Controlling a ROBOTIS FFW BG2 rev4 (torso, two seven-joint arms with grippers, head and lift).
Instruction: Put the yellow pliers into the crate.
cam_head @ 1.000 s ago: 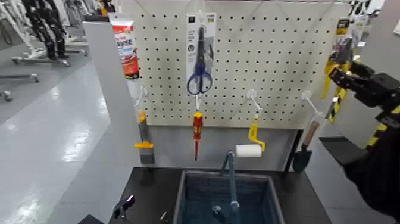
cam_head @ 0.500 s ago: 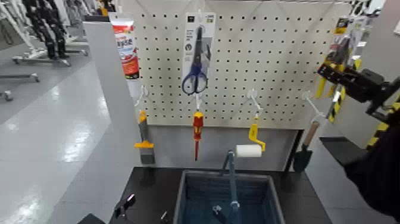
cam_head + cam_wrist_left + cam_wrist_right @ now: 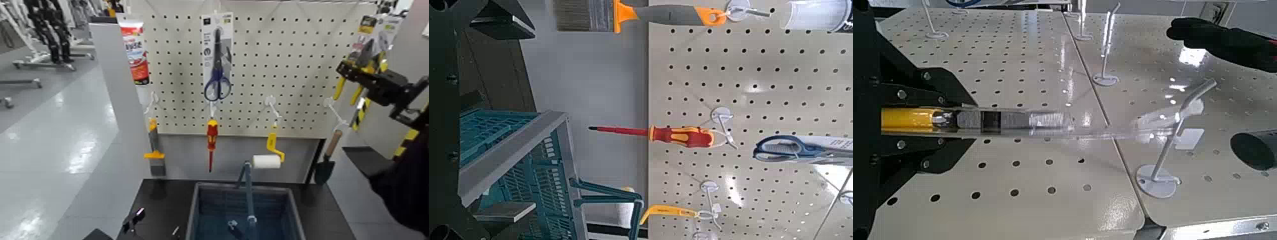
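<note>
The right tool (image 3: 350, 66) is raised at the right edge of the pegboard (image 3: 293, 57) and is closed on the yellow pliers (image 3: 361, 60), which are held up there on their card, handles pointing downwards. The crate (image 3: 242, 210) lies well below and to the left, on the bench (image 3: 159, 204). The left tool is seen at the bottom edge, left of the crate; it is wide open.

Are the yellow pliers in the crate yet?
No. The pliers are up at the pegboard's right edge in the right end effector; the crate sits below.
</note>
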